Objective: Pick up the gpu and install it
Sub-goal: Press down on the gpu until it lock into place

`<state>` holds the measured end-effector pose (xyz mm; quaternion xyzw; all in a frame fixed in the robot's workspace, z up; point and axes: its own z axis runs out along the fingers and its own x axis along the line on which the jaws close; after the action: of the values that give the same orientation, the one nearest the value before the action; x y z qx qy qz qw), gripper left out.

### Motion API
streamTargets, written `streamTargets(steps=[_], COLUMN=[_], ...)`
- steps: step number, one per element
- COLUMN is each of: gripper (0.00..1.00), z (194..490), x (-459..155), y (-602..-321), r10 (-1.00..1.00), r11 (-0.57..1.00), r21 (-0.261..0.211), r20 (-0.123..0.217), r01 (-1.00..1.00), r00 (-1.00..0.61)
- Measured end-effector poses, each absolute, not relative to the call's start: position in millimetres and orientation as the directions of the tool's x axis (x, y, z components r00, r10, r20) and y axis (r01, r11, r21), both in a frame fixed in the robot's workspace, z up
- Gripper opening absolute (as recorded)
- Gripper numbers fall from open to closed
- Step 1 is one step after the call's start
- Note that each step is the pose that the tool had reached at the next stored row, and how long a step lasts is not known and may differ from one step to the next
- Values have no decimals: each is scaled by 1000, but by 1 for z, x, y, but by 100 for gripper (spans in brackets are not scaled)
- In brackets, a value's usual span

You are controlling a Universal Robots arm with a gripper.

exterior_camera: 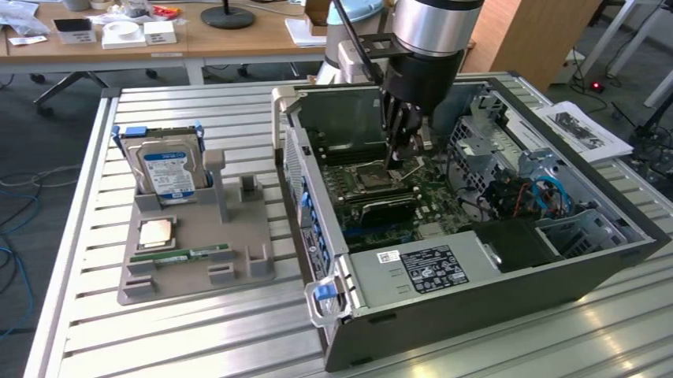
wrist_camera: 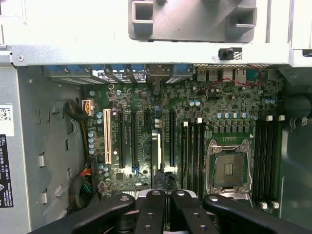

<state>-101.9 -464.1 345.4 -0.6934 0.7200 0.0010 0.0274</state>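
While the end effector [exterior_camera: 401, 161] hangs deep inside the open computer case [exterior_camera: 589, 260], its fingers [wrist_camera: 152, 209] sit drawn close together. They are shut on nothing, with no card held. The bare processor socket [wrist_camera: 228, 168] lies just to one side of the fingers.

Well away from the end effector, out on the worktop [exterior_camera: 158, 346], a grey fixture [exterior_camera: 189, 268] carries the hard drive [exterior_camera: 169, 173] and the memory stick [exterior_camera: 195, 254].

As for handling, a gpu card should be light and stiff but fragile, with components on its faces and a contact edge that wants no scraping. A grip across the top edge of the board suits it, keeping the card square to the slot. A tilt could let it bind, and the thin board could slip between smooth pads if pushed hard.
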Motion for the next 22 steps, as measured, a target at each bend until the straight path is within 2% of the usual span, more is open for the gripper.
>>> streamTargets(steps=[22], gripper=[11], z=[309], x=[-102], y=[-464], r10=[-998], r11=[38], r21=[-37], r20=[-41], r01=[-999], r00=[-37])
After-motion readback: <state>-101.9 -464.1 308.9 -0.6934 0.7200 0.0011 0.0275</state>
